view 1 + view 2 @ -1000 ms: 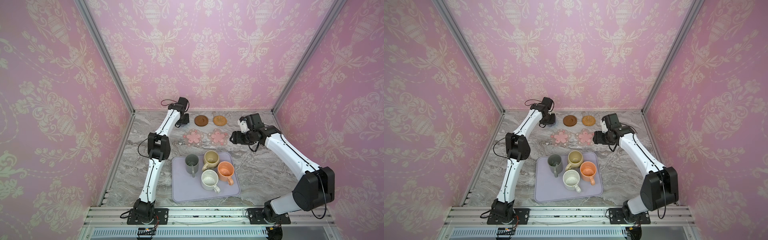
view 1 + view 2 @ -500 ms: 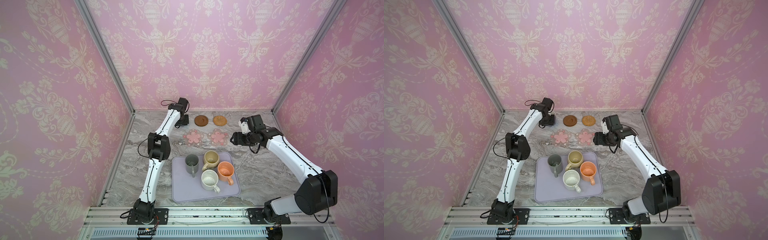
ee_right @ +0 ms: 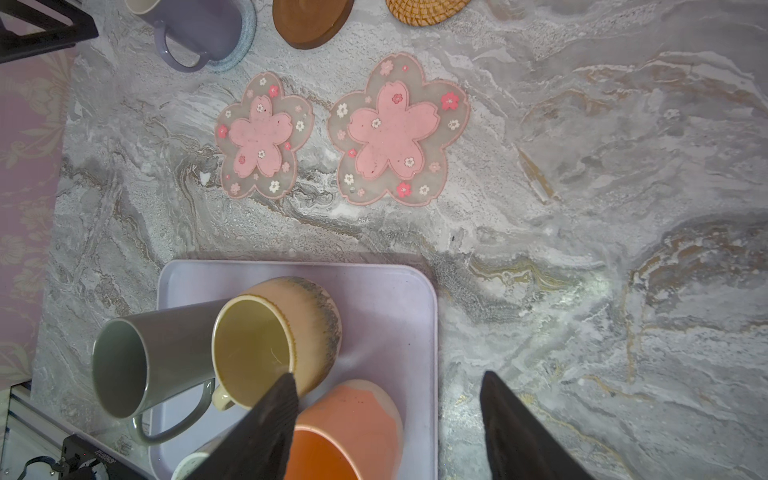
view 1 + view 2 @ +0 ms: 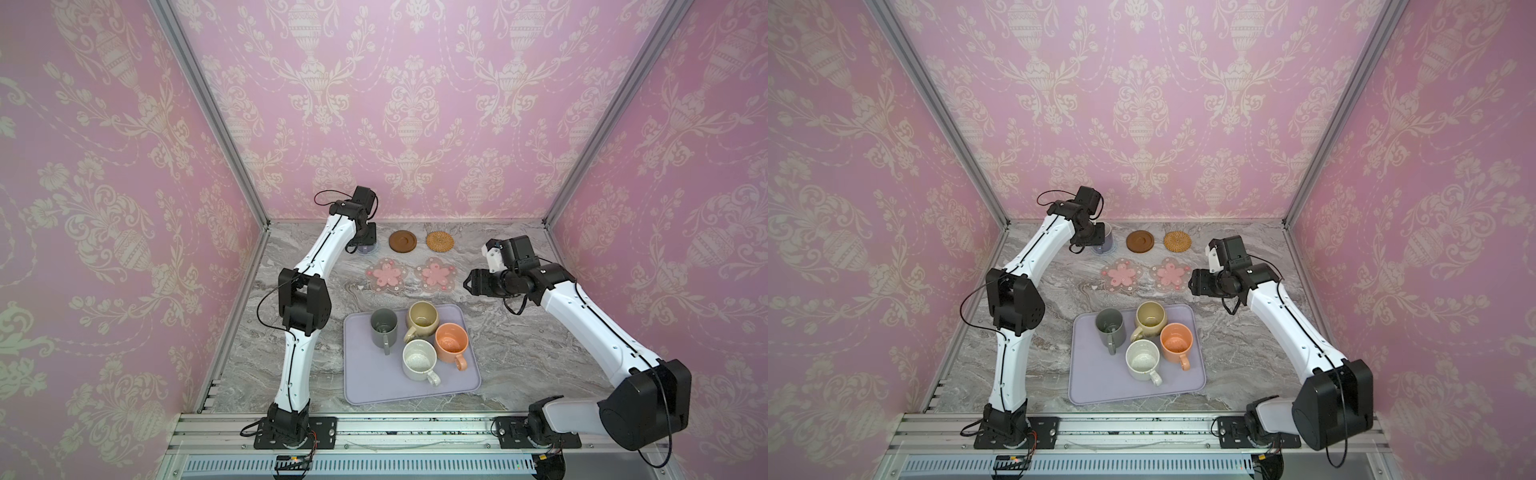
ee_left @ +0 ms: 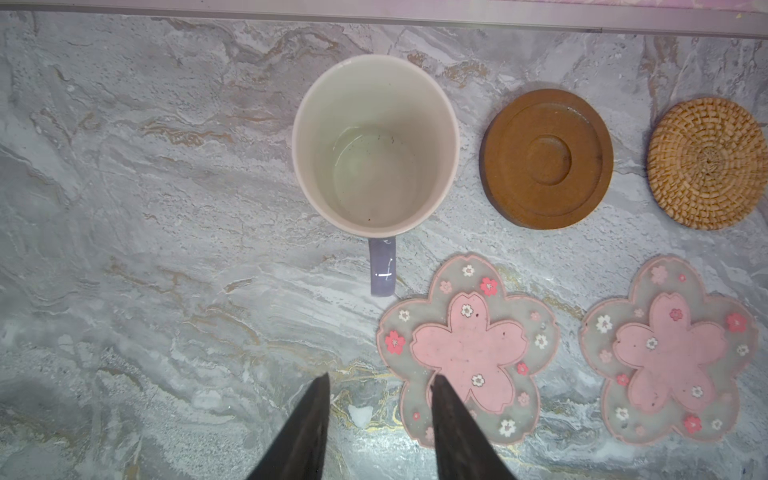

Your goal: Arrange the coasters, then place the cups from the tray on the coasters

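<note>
I read the left jaws as open and empty: in the left wrist view the two tips stand apart over bare worktop (image 5: 166, 208), short of the handle of the lavender cup (image 5: 376, 145), not touching it. The lavender cup sits upright at upper left of the worktop in both top views, partly hidden behind my left arm (image 4: 328, 249); the right wrist view shows it on the light blue coaster (image 3: 248, 37), blue edge poking out beneath. To its right, back row: dark brown coaster (image 4: 402, 241), then rattan coaster (image 4: 439, 241), both bare. Next row down: left pink coaster (image 4: 387, 275) and right pink coaster (image 4: 436, 274), side by side, both bare. The right jaws are spread wide with nothing between them, hovering just right of the right pink coaster, centre right in both top views. Lower centre: tray (image 4: 361, 390) carries four upright cups close together: dark grey cup (image 4: 383, 328), beige cup (image 4: 422, 320), orange cup (image 4: 451, 343), white speckled cup (image 4: 419, 359)
</note>
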`<state>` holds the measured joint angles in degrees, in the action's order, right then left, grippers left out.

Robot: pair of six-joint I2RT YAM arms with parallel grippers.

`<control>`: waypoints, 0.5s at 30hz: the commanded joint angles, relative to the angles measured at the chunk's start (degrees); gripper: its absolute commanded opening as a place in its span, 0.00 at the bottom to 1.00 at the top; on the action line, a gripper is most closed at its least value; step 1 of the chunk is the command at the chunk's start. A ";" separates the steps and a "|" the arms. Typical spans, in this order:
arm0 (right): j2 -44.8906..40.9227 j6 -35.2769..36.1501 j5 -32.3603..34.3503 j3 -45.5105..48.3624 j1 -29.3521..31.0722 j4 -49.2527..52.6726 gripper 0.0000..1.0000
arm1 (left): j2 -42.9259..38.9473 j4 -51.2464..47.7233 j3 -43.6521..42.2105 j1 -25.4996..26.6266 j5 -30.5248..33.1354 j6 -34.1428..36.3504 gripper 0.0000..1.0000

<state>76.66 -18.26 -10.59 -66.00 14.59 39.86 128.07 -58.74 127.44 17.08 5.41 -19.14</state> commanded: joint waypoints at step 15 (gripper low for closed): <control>-9.78 -5.05 1.33 7.48 3.39 2.32 0.70 | -24.35 8.75 -31.39 0.32 6.79 3.67 0.43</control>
<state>68.69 -21.50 -10.46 -60.18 17.15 40.53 107.33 -51.24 99.31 17.08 9.28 -17.23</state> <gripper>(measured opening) 0.702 0.433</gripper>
